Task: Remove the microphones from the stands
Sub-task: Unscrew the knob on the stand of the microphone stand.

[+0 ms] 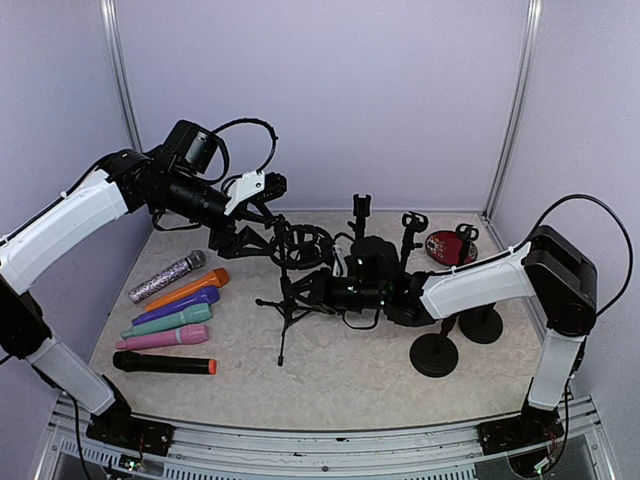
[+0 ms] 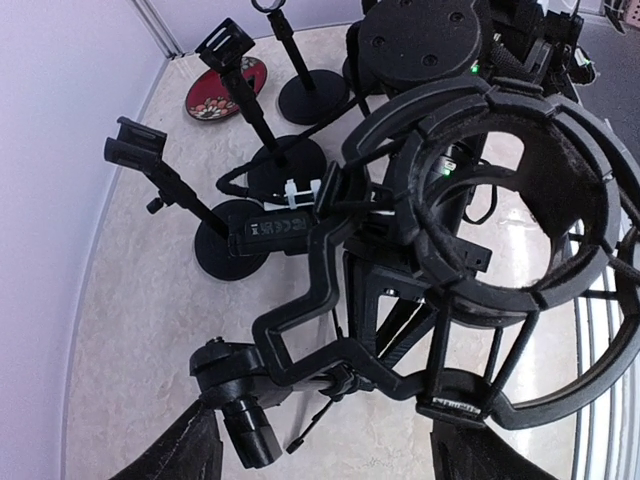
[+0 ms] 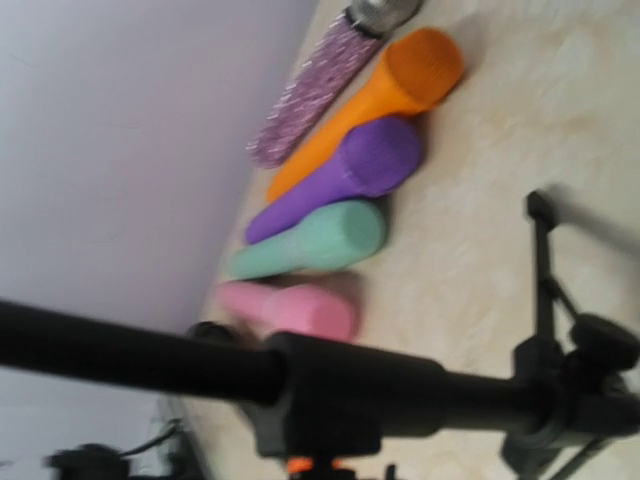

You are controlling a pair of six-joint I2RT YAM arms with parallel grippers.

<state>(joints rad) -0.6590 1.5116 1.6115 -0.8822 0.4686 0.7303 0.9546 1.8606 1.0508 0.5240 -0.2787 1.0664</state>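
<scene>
- The counter (image 1: 330,385) fills the lower half of the overhead frame; the right arm covers part of its right middle.
- The left hand (image 2: 320,455) reaches in from the upper left of the overhead frame; its own camera shows only two fingers (image 2: 170,455), cut off at the bottom edge and spread wide apart.
- The right hand (image 1: 318,288) lies at the centre of the overhead frame, its tip meeting the pole of the stand (image 1: 288,305); its own camera is blurred and shows the pole crossing the lower frame but no fingers clearly; it pinches the pole.
- There is one tripod stand, at the centre with its legs on the counter; its cradle (image 2: 420,230) is a ring in a spider frame; the counter shows through the ring; overhead, the cradle tangles with the left hand and is hard to make out.
- Three round-based stands (image 1: 435,355) have clips on top; two bases show at the lower right of centre overhead; the third base shows only in the left wrist camera.
- Six microphones lie in a row at the lower left overhead, none on a stand: glitter microphone (image 1: 165,278), orange microphone (image 1: 188,289), purple microphone (image 1: 178,306), teal microphone (image 1: 170,320), pink microphone (image 1: 163,337), black microphone (image 1: 163,364); I cannot tell which is the task's.
- One red dish (image 1: 445,247) sits at the upper right, partly behind a clip; its inside is patterned; I cannot tell its contents.
</scene>
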